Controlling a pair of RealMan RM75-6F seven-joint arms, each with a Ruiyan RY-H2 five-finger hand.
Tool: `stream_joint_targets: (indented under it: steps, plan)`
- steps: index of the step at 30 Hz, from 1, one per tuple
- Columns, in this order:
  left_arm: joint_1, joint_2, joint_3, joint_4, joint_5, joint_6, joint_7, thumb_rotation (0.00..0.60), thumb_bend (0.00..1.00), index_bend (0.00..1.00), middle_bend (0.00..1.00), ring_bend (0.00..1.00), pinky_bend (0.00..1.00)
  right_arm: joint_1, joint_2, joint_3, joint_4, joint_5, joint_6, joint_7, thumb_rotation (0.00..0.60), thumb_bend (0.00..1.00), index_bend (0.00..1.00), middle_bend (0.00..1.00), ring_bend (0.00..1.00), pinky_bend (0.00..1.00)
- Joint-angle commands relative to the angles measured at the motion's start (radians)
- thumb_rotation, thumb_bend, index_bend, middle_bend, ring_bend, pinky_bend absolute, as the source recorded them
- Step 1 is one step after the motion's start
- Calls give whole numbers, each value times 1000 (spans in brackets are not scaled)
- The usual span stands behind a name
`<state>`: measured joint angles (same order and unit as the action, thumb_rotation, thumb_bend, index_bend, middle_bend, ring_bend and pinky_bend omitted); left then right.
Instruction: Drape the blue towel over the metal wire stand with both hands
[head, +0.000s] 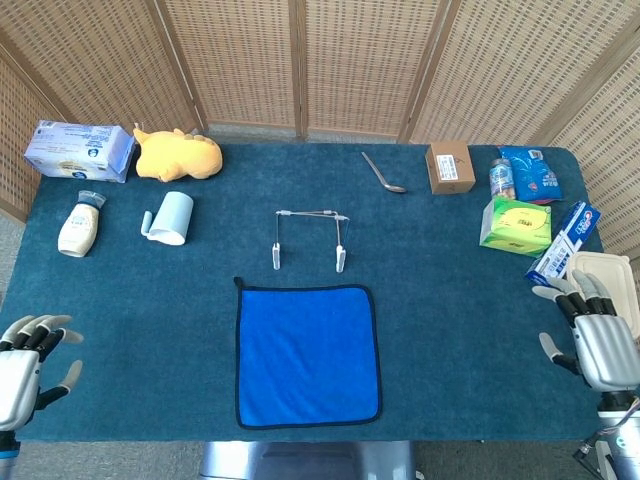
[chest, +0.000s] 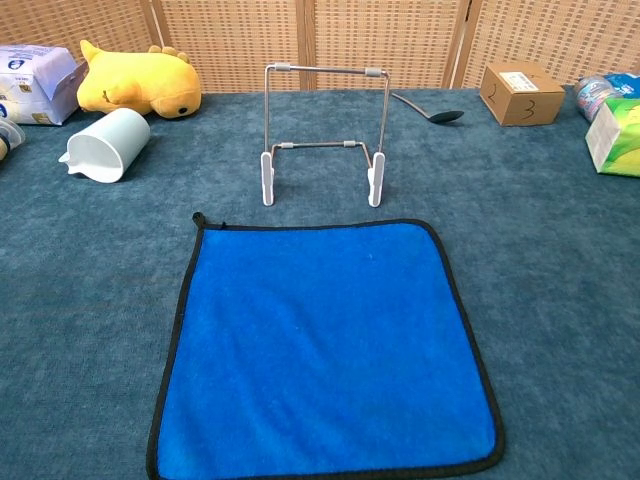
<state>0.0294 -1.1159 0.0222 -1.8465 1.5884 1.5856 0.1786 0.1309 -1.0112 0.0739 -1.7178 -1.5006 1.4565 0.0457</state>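
The blue towel (head: 307, 353) (chest: 323, 342) lies flat on the table near its front edge, black-hemmed and square. Just behind it the metal wire stand (head: 310, 238) (chest: 323, 128) is upright on white feet, bare. My left hand (head: 24, 370) hovers at the front left corner, fingers apart, holding nothing. At the front right edge my right hand (head: 603, 340) is likewise spread and empty. Both hands are far from the towel and show only in the head view.
A pale blue cup (head: 171, 217) lies on its side left of the stand, with a bottle (head: 79, 224), yellow plush (head: 177, 154) and tissue pack (head: 78, 150) beyond. A spoon (head: 382, 172), brown box (head: 449, 166), green box (head: 516, 224), toothpaste box (head: 563, 241) and white lid (head: 612, 283) crowd the right side.
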Motion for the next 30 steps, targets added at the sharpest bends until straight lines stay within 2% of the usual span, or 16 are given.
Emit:
stream_joint_targets:
  steps: [1,14,18,22,30]
  plan:
    - [-5,-4,0,-5,1,-7,1,600,452,406,284,235,156,0,-4,-6,19,-11,-4,12,600,284,249,195,46,0]
    - [-47,11,-3,-71,38,-58,14,600,452,416,284,235,157,115,-74,-22,88,-199,-76,71,600,136,237,195,45,0]
    - [-58,18,0,-90,46,-74,13,600,452,419,285,234,157,172,-135,-36,115,-251,-136,70,600,87,232,195,37,0]
    - [-67,23,1,-104,49,-87,11,600,452,420,285,234,157,231,-204,-46,154,-296,-198,45,600,82,231,195,38,0]
    - [-77,38,0,-115,52,-97,15,600,452,420,285,234,157,327,-323,-43,245,-358,-249,39,600,79,232,193,30,0]
